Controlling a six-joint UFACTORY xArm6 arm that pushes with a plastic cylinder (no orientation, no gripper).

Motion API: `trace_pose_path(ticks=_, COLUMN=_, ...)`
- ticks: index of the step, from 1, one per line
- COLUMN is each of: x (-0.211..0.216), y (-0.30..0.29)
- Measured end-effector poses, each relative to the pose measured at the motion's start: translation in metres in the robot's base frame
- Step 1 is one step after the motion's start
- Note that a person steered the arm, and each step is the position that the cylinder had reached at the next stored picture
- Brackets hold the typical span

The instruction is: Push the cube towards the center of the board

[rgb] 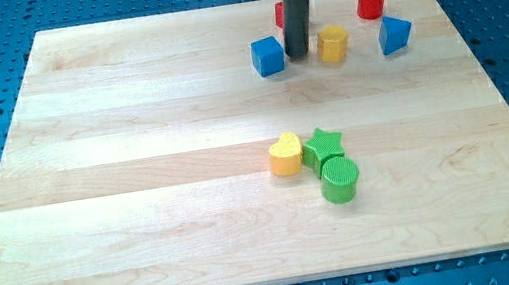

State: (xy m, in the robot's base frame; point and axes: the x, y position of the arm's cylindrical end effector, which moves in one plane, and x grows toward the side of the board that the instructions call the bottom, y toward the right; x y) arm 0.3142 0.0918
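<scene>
A blue cube (268,56) sits near the view's top, a little right of centre. My tip (298,55) stands just to its right, between it and a yellow hexagonal block (332,44), close to both. The rod hides most of a red block (280,14) behind it. A red cylinder (371,2) and a blue triangular block (394,35) lie further to the view's right.
Near the middle of the wooden board (139,180), a yellow heart (285,155), a green star (322,143) and a green cylinder (340,179) cluster together. Blue perforated table surrounds the board.
</scene>
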Motion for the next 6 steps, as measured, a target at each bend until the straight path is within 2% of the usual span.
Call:
trace_pose_path(ticks=1, x=-0.009, y=0.021)
trace_pose_path(ticks=2, x=-0.009, y=0.008)
trace_pose_path(ticks=4, x=-0.005, y=-0.117)
trace_pose_path(ticks=5, x=0.056, y=-0.137)
trace_pose_path(ticks=6, x=0.062, y=-0.146)
